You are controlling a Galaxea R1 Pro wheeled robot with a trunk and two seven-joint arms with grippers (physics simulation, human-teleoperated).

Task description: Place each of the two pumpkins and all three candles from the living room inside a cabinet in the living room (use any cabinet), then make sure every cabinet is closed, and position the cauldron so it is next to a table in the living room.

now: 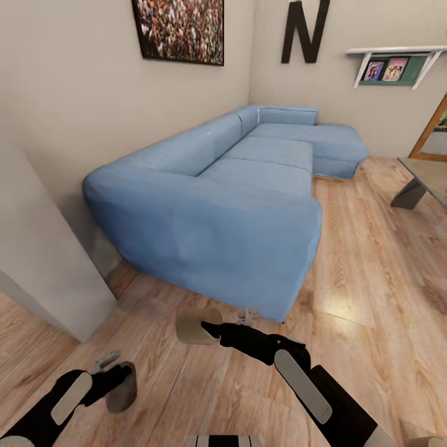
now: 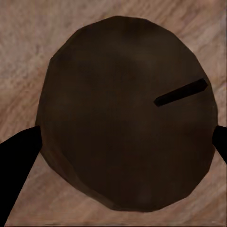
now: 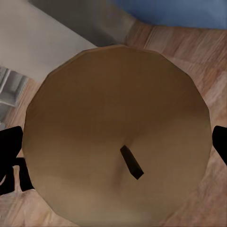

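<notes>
Holding one candle each, both arms reached forward over the wooden floor (image 1: pixel 372 261) in the head view. The left end effector (image 1: pixel 115 379) was closed around a candle (image 1: pixel 122 388) that stood roughly upright and looked dark, in shadow, low at the left side of that view. In the left wrist view the same candle (image 2: pixel 127 113) appeared as a dark brown round face with a short black wick, and a black finger (image 2: pixel 19 165) touched it on each side.

The right end effector (image 1: pixel 208 328) was also closed on a candle (image 1: pixel 194 325), which was tilted with its round tan end toward the sofa. In the right wrist view this candle (image 3: pixel 116 137) showed a tan face with a small dark wick, pressed between two black fingers (image 3: pixel 12 156) at its edges.

Ahead of the arms stood a large blue corner sofa (image 1: pixel 236 198) against the beige wall. A pale wall panel (image 1: pixel 37 248) rose at the left. At the far right edge, one corner of the glass tabletop (image 1: pixel 431 177) with a slanted grey leg was visible, well apart from both candles. On the wall hung a dark picture (image 1: pixel 180 28), a black letter N (image 1: pixel 304 31) and a white shelf (image 1: pixel 397 59) with small photos.
</notes>
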